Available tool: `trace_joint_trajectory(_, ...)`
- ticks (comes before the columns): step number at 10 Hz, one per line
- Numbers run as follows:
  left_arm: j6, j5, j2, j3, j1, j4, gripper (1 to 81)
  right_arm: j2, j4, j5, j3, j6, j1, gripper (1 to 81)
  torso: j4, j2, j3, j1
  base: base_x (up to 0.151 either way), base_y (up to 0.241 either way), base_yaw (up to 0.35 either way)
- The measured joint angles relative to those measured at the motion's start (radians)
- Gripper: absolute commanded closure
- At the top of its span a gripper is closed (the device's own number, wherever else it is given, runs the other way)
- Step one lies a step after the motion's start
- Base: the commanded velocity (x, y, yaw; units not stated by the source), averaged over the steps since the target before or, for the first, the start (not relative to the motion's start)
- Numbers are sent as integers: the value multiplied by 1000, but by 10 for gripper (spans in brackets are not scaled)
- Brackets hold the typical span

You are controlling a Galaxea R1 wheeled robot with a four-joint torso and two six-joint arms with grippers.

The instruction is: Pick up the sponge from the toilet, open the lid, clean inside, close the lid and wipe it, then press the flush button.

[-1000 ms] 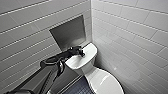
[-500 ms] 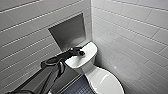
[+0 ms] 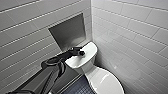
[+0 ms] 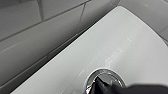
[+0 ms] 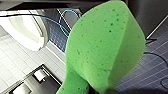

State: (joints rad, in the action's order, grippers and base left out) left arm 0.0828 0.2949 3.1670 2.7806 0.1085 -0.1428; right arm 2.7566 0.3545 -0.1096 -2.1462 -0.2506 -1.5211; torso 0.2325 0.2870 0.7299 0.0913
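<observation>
The bright green porous sponge [image 5: 100,50] is pinched and bent in the right end effector [image 5: 102,90]. It hangs clear of the glossy white ceramic toilet [image 3: 100,75], above the dark blue tiled floor [image 5: 150,67] beside it. The smooth white oval lid [image 3: 106,81] lies shut over the bowl in front of the tank.

The left end effector [image 3: 81,53] is the nearer one. It rests over the middle of the rounded white tank top [image 4: 117,42], and its dark tip touches the round chrome-rimmed flush button [image 4: 111,77]. It is nearly shut. As I judge it, the button lies straight beneath the tip, so a press goes directly down.

Room is tight behind the tank. The grey tiled wall [image 4: 37,37] runs just beside its rear edge, a recessed grey niche [image 3: 68,31] sits above it, and the corner wall [image 3: 130,32] stands close on the far side.
</observation>
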Motion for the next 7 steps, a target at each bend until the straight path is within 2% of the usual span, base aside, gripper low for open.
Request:
trace_joint_trajectory(3, 1, 38, -1, -7, -12, 2, 811, 9, 0, 0, 0, 0, 0, 811, 0, 0, 0, 0, 0, 0, 0)
trace_joint_trajectory(7, 0, 126, -31, -115, -26, 30, 811, 14, 0, -1, 0, 0, 5, 811, 0, 0, 0, 0, 0, 0, 0)
